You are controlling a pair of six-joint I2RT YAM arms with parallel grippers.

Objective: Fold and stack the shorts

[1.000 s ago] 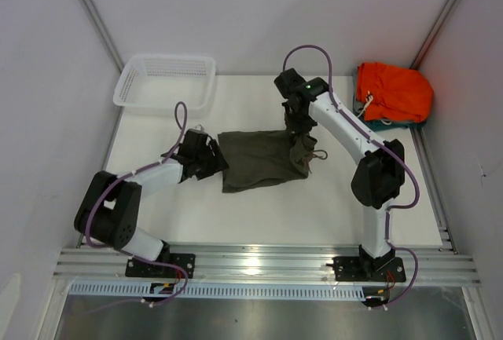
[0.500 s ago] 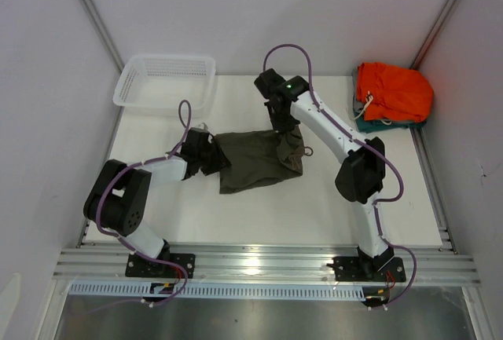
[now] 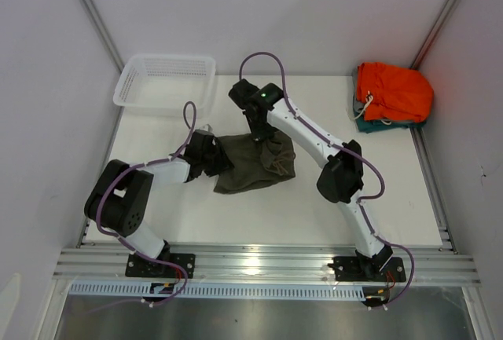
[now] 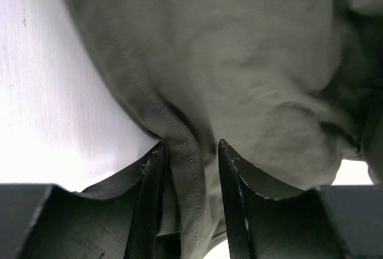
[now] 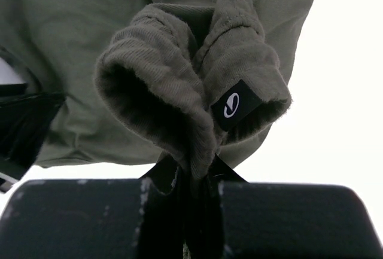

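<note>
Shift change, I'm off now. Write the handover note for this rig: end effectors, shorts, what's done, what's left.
Left end effector: jaws astride the left hem of the shorts; grip uncertain.
Right end effector: shut on a bunched edge, raised above the far side of the shorts.
Shorts: mid-table, partly doubled over.
Done: one fold half-made, orange and teal shorts already folded and stacked.
Left: complete the folding, then stack.

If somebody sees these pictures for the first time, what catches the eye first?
The olive shorts lie rumpled at the centre of the table, the right gripper pinching their far edge and the left gripper straddling their left hem. Bright orange shorts sit in the far right corner, a white basket in the far left.
</note>
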